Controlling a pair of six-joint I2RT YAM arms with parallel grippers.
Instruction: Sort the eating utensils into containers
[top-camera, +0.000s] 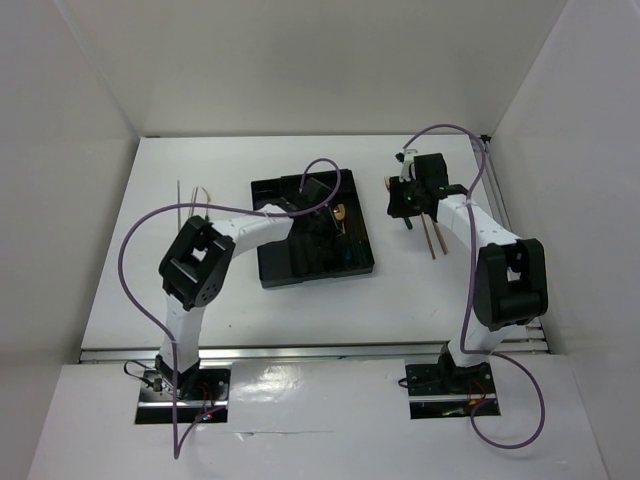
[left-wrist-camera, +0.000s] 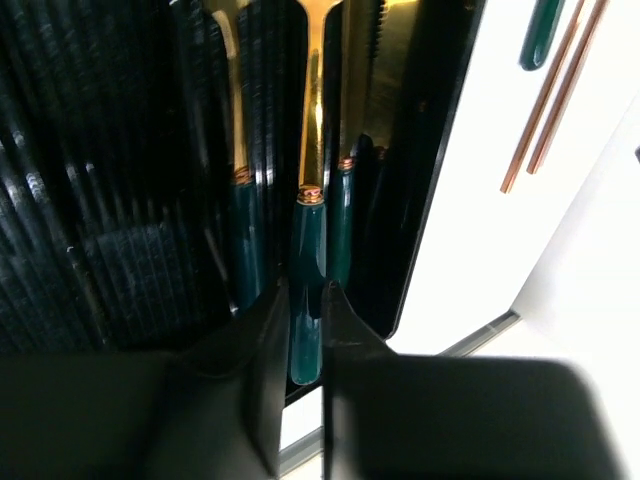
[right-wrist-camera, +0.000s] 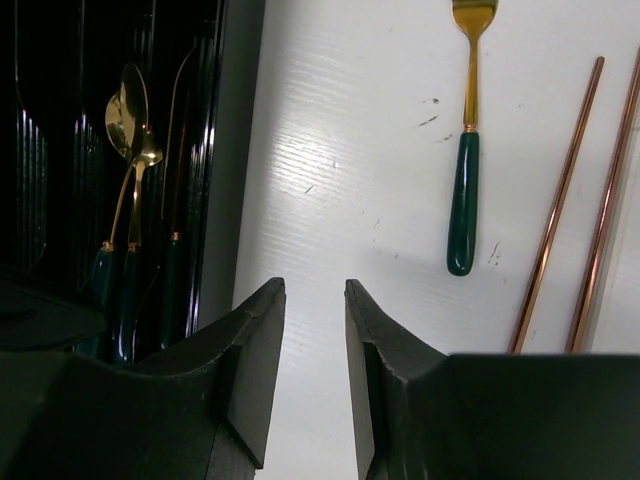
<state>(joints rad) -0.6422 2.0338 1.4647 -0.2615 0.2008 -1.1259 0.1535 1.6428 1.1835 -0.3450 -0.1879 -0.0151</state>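
Seemingly the left gripper pinches a green-handled utensil inside the tray, and a crooked release could leave it lying askew there. The right gripper gapes empty, the fork at its one o'clock.

The black cutlery tray lies flat at mid-table, its long ribbed compartments running away from the arms. In its right-hand compartments lie several gold utensils with dark green handles, roughly parallel; two are spoons with their bowls at the far end. One of the group, the middle utensil, has its handle end pinched between the fingers of the left gripper. To the right of the tray, a fork lies flat on the table, tines away, handle near. Just beside it lie two copper chopsticks, close together and nearly parallel. Thin silvery sticks lie close together, left of the tray.
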